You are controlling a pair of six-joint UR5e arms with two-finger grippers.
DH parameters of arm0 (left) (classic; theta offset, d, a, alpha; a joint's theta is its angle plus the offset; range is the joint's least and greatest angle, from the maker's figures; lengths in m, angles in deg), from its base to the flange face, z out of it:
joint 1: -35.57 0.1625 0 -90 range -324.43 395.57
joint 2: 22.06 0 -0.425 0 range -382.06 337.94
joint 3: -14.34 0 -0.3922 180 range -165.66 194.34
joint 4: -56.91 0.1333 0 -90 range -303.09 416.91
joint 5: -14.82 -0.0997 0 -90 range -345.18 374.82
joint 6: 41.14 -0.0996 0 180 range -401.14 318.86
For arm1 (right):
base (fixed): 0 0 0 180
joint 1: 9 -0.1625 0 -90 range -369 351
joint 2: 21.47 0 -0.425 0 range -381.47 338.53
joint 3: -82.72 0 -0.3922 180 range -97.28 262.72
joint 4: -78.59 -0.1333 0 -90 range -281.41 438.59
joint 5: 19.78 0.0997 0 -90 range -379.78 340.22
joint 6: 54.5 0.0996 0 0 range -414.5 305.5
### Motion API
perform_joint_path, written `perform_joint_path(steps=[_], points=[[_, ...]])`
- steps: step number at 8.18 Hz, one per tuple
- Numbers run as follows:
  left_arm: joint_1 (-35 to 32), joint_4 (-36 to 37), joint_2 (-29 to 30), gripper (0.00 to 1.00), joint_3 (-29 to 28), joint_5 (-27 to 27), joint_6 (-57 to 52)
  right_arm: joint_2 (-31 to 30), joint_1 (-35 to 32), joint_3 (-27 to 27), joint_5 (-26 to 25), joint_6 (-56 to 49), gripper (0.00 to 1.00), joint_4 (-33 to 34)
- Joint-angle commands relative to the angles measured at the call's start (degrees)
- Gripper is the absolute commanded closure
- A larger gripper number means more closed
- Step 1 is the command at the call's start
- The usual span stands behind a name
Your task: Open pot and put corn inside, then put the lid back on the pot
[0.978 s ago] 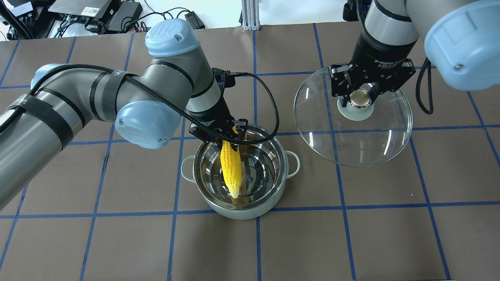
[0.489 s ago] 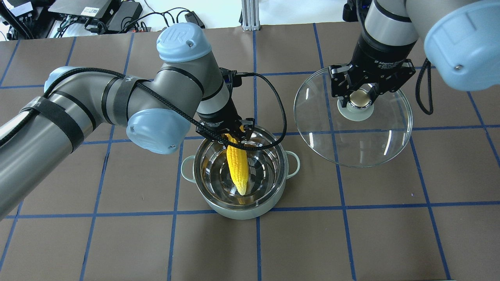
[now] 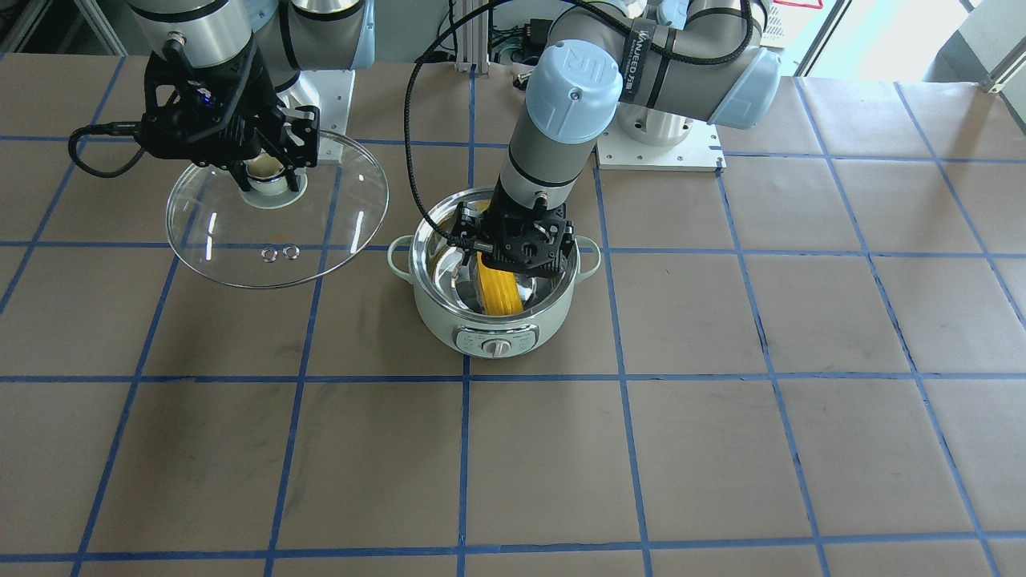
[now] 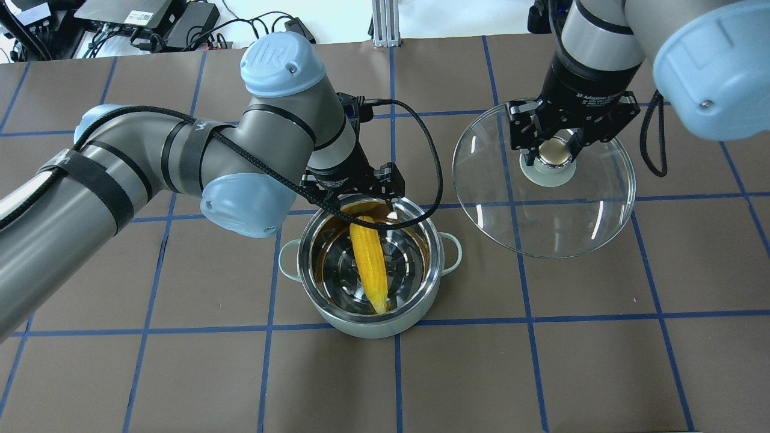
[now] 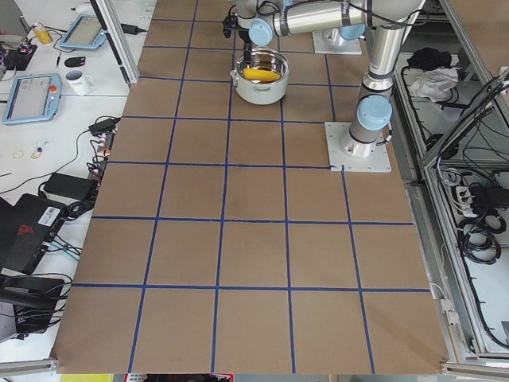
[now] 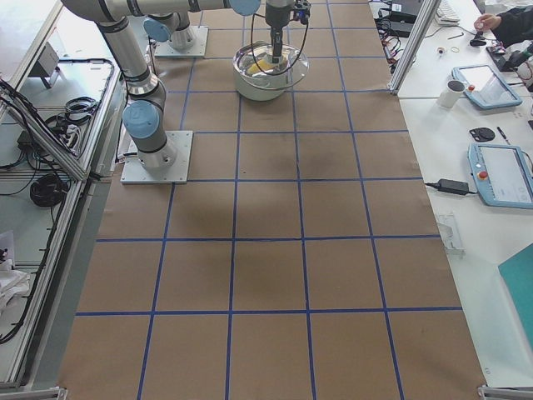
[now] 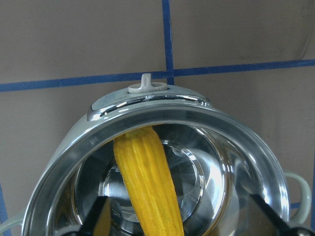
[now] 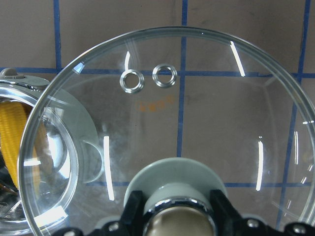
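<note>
The mint-green pot [image 4: 367, 325] stands open at mid-table, its knob panel showing in the front view [image 3: 497, 344]. The yellow corn [image 4: 370, 264] lies inside on the steel bottom, also seen in the left wrist view [image 7: 147, 182]. My left gripper [image 4: 355, 201] hangs over the pot's rim on the robot's side, open, its fingers [image 7: 98, 219] spread on either side of the corn. My right gripper [image 4: 554, 153] is shut on the knob of the clear glass lid [image 4: 541, 222] and holds it level above the table, to the right of the pot in the overhead view.
The table is brown paper with a blue tape grid. The arms' base plates [image 3: 657, 148] sit at the robot's edge. Cables and black boxes [image 4: 150, 24] lie beyond the table's edge. Side benches hold tablets and a mug [image 6: 454, 92].
My left gripper has stayed at about the same height and opened. The corn has dropped from hanging in the fingers to lying in the pot. The right arm and lid have not moved.
</note>
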Motion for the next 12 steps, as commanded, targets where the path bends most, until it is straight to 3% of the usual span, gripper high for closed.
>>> perform_joint_path(steps=[1,4,6,9,12], points=[[0.0,0.4,0.0,0.0,0.0,0.0,-0.4,0.0,-0.1,0.0,0.0,0.0,0.6,0.1],[0.6,-2.8,-1.0,0.0,-0.9,-1.0,-3.3,0.0,-0.1,0.0,0.0,0.0,0.6,0.1],[2.7,-6.9,-4.1,0.0,-2.8,-7.2,-7.5,0.0,-0.2,0.0,0.0,0.1,0.6,0.1],[10.7,-25.6,-6.8,0.0,-15.4,-8.0,-15.0,0.0,-0.3,0.0,0.0,0.2,0.6,0.0],[18.3,-28.7,-9.2,0.0,-19.1,-13.9,-25.7,0.0,-0.3,0.0,0.0,0.4,0.6,0.1]])
